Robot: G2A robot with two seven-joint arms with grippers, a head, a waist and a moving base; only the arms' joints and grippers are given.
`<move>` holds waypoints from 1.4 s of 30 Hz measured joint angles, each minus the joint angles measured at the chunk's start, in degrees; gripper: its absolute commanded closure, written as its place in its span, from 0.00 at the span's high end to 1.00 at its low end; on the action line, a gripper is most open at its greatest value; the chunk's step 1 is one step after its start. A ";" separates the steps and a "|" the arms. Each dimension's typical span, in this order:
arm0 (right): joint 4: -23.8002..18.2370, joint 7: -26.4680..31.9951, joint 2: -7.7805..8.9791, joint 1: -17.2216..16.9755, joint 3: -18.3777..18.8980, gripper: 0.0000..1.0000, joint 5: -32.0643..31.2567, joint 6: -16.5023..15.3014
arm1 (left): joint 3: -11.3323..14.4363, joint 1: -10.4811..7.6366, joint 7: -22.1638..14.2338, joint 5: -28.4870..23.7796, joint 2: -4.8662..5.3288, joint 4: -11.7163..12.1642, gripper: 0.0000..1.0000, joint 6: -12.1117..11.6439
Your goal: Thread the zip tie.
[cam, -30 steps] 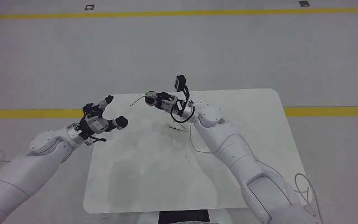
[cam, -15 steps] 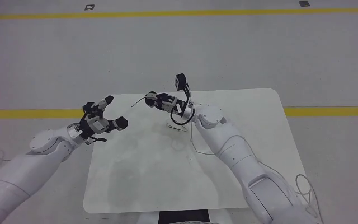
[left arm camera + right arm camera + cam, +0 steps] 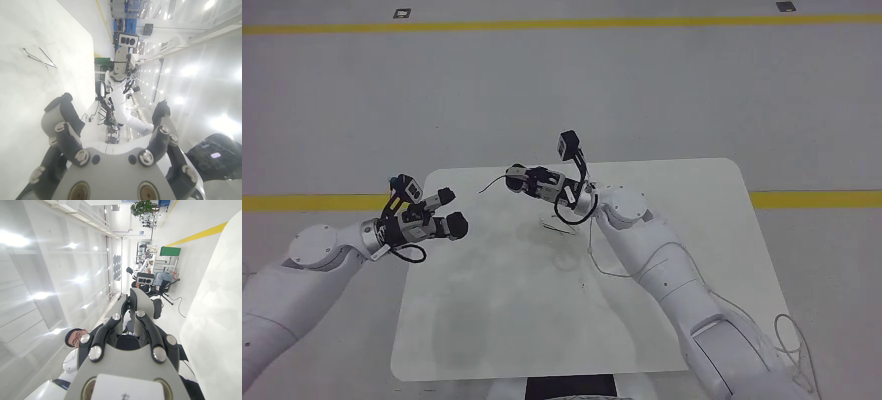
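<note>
Top cam looks down on my table [image 3: 662, 330]; wrist cams sit close behind their jaws, facing roomward, all sharing table.

zip tie [image 3: 490, 183] hair-thin, head too small to tell

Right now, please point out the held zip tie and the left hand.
held zip tie [image 3: 490, 182], top view, on its free tail
left hand [image 3: 114, 99], left wrist view, midway between its open fingertips

Table [image 3: 662, 300] white, faintly mottled. Zip ties [image 3: 37, 59] black. Floor [image 3: 542, 90] pale grey, its stripes [image 3: 542, 23] yellow. Bin [image 3: 170, 251] green.
</note>
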 measured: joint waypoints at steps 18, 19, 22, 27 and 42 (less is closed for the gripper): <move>2.83 9.52 -1.51 -1.09 -1.57 0.00 17.34 2.60 | -6.96 0.96 -10.53 -3.26 -8.42 5.45 1.00 -0.01; 3.05 9.74 -1.63 -0.93 -1.90 0.00 17.48 2.56 | -6.96 0.91 -10.95 -3.18 -8.86 5.76 1.00 -0.01; 3.20 9.85 -1.68 -0.80 -2.08 0.00 17.44 2.46 | -6.96 0.82 -11.18 -2.96 -9.09 6.01 1.00 -0.01; 2.99 9.67 -1.67 -0.95 -2.15 0.00 17.27 2.59 | -6.89 0.97 -10.44 -2.68 -9.13 5.65 1.00 0.24; 0.40 9.03 -2.20 -1.80 -5.55 0.00 16.01 6.02 | -8.31 3.23 -9.86 -3.22 -10.15 2.93 1.00 1.81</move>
